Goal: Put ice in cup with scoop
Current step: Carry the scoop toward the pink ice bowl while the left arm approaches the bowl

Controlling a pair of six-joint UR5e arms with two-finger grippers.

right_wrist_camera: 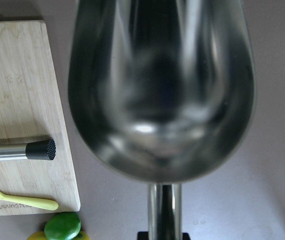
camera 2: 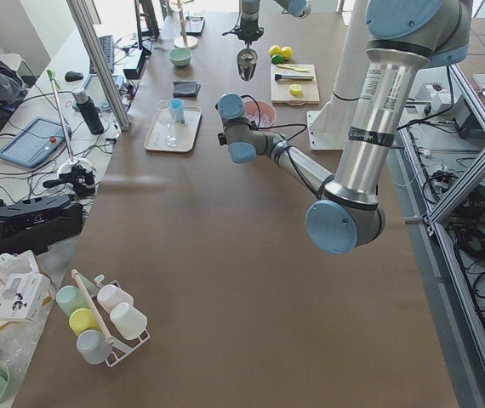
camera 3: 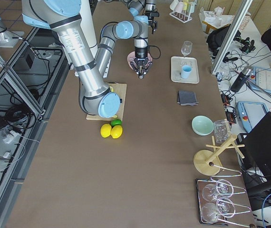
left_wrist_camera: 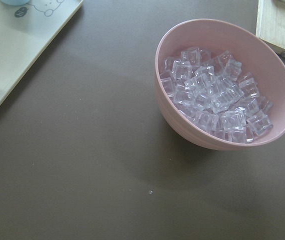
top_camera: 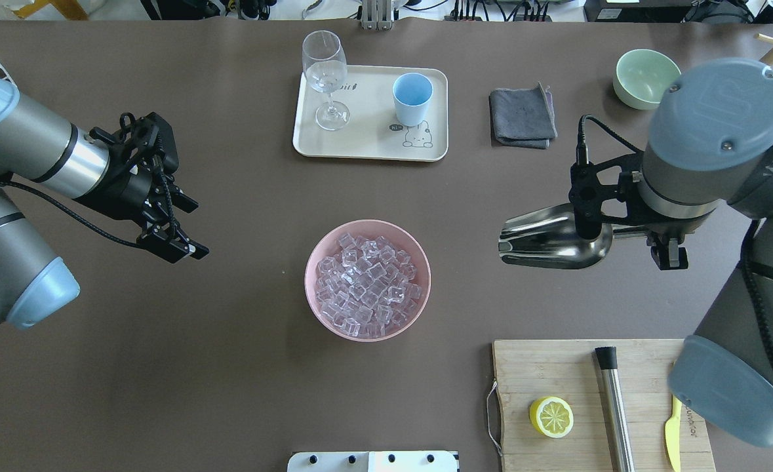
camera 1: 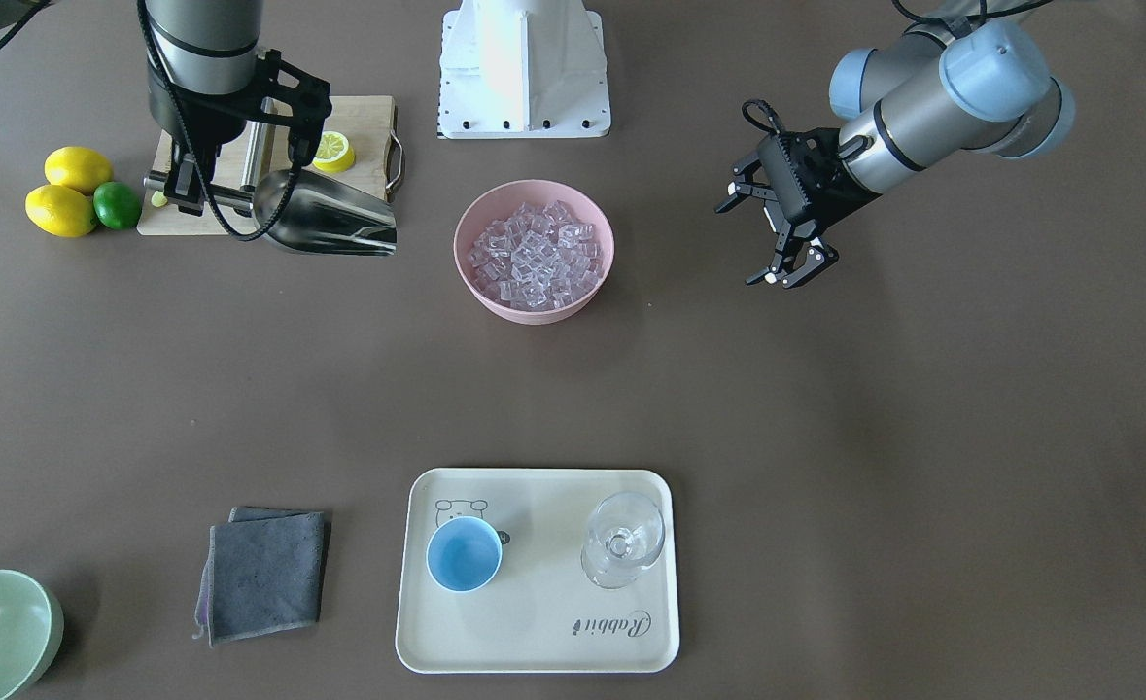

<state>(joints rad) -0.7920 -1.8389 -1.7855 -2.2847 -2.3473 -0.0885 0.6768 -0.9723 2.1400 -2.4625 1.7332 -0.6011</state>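
Scoop (right_wrist_camera: 162, 90) near pink bowl (left_wrist_camera: 180, 122) of ice (left_wrist_camera: 212, 95)

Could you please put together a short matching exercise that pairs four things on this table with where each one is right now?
Things:
1. ice
2. cup
3. scoop
4. lemon half

Places:
A. on the cutting board
B. held by the right gripper
C. in the pink bowl
D. on the tray

Pairs: 1-C, 2-D, 3-B, 4-A
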